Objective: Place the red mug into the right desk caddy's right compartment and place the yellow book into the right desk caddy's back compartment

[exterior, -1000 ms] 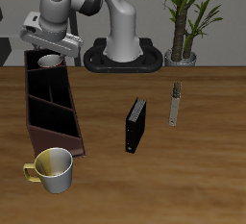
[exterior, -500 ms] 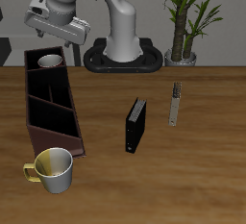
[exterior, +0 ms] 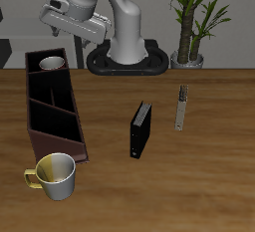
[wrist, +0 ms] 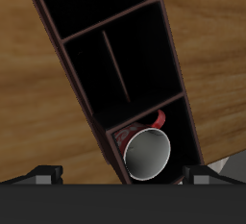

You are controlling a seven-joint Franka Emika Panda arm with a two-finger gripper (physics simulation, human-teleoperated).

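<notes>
Wrist view gives you the right desk caddy [wrist: 115,64] from above: a long maroon-brown box with matte black insides, cut by thin straight dividers into sections. The red mug [wrist: 146,149] stands upright in the small squarish right compartment [wrist: 149,136] at the caddy's end, its round pale grey inside facing up and its handle against the wall. Your gripper [exterior: 62,45] hangs above the caddy's back end, holding nothing; the jaws are parted. On the exterior view the yellow book [exterior: 180,108], a thin narrow tan-and-grey strip, stands upright on the wood-grain table [exterior: 199,176], well apart from the caddy. Between them stands a thicker black book [exterior: 140,129]. A glossy yellow-and-white mug [exterior: 56,175] sits by the caddy's front end.
</notes>
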